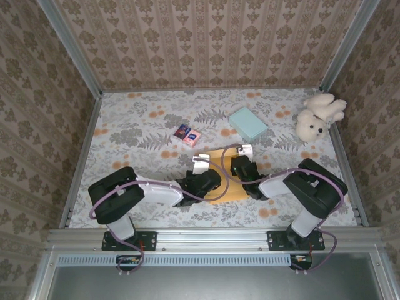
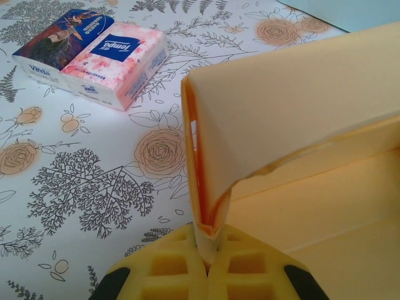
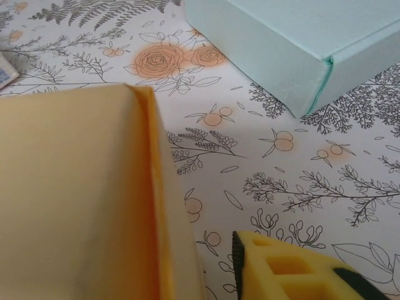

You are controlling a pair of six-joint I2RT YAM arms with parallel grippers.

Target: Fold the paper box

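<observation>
The yellow-orange paper box (image 1: 232, 192) lies partly folded in the middle of the table. In the left wrist view one of its side walls (image 2: 281, 119) stands up, doubled over along its top. My left gripper (image 2: 209, 247) is shut on the lower corner of that wall, and from above it sits at the box's left side (image 1: 214, 178). My right gripper (image 1: 237, 165) is at the box's far right side. Its one visible yellow finger (image 3: 281, 265) stands apart from the raised wall (image 3: 75, 187), with tablecloth showing between them. The other finger is hidden behind the paper.
A pale teal box (image 1: 248, 123) lies just beyond the paper box, close to the right gripper (image 3: 294, 44). Two tissue packs (image 1: 188, 134) lie beyond the left side (image 2: 94, 53). A white teddy bear (image 1: 319, 115) sits at the back right corner. Patterned walls enclose the table.
</observation>
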